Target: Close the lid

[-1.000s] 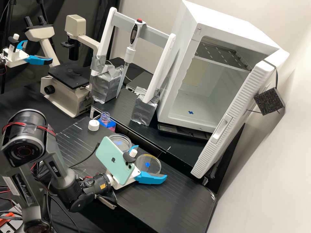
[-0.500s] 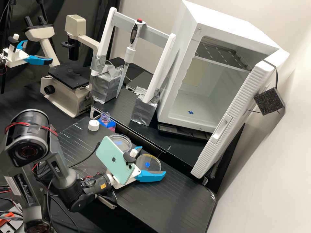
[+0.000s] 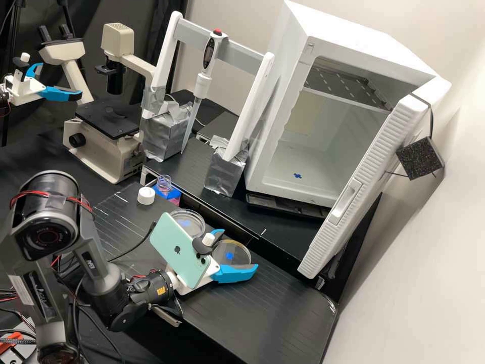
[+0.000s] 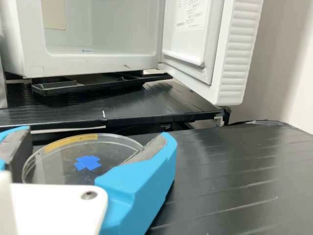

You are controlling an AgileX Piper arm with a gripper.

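From here the claw (image 4: 96, 133) stands spread over the surface (image 4: 234, 176); the yellow-marked dish (image 4: 56, 164) lies flat there, seemingly just ahead and lined up between the two fingers, though depth is hard to judge.

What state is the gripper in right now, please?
Gripper: open, fingers spread wide, with the yellow-marked dish showing between them; whether they touch it cannot be told.
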